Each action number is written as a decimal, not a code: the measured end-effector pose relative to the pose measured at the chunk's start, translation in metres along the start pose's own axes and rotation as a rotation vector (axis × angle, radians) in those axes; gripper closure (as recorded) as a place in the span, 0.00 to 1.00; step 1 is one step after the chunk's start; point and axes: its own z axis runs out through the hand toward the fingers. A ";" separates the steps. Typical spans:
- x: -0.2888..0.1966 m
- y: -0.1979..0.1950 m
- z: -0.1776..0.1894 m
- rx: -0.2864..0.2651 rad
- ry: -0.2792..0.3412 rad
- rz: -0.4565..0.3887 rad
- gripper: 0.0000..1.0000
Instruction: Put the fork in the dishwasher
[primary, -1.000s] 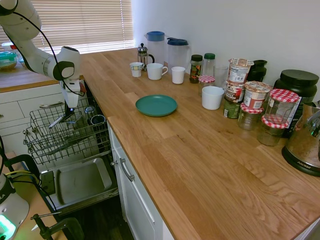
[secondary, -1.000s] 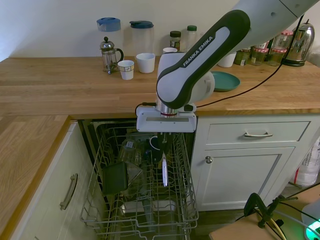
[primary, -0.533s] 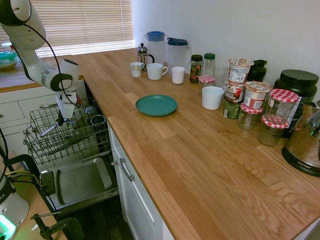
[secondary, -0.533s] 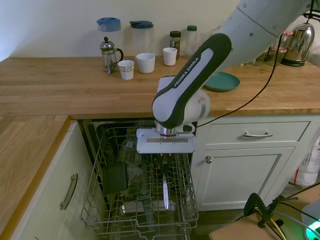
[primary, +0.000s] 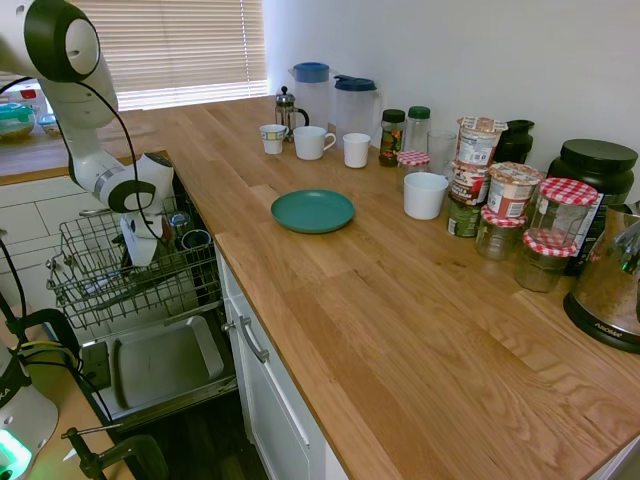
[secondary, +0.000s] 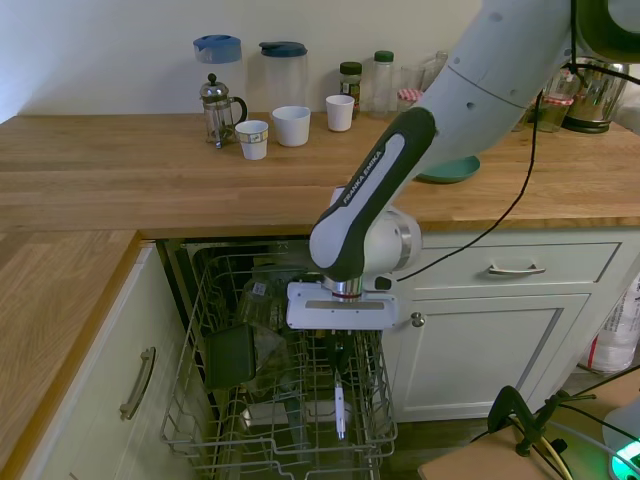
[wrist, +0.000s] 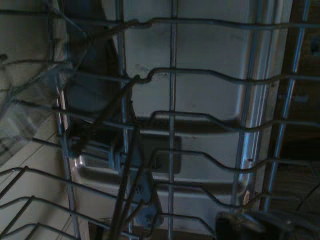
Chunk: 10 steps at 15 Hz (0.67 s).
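I have the gripper (secondary: 338, 375) down inside the dishwasher (secondary: 215, 375) rack, and the fork (secondary: 340, 410) hangs straight below it, its lower end among the wires near the rack floor. The fingers look clamped on its top end. By my reading the job is nearly done: only release and pull clear

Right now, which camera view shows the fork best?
The second exterior view: the fork hangs upright below the pincer, a pale strip inside the dishwasher rack. In the first exterior view the fork shows only as a small pale strip just below the gripper. The wrist view is dark and shows only rack wires.
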 end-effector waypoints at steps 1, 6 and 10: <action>0.000 -0.002 -0.001 0.004 -0.001 0.001 1.00; 0.004 -0.008 -0.003 0.007 -0.005 0.007 0.00; 0.006 -0.011 -0.005 0.006 -0.005 0.009 0.00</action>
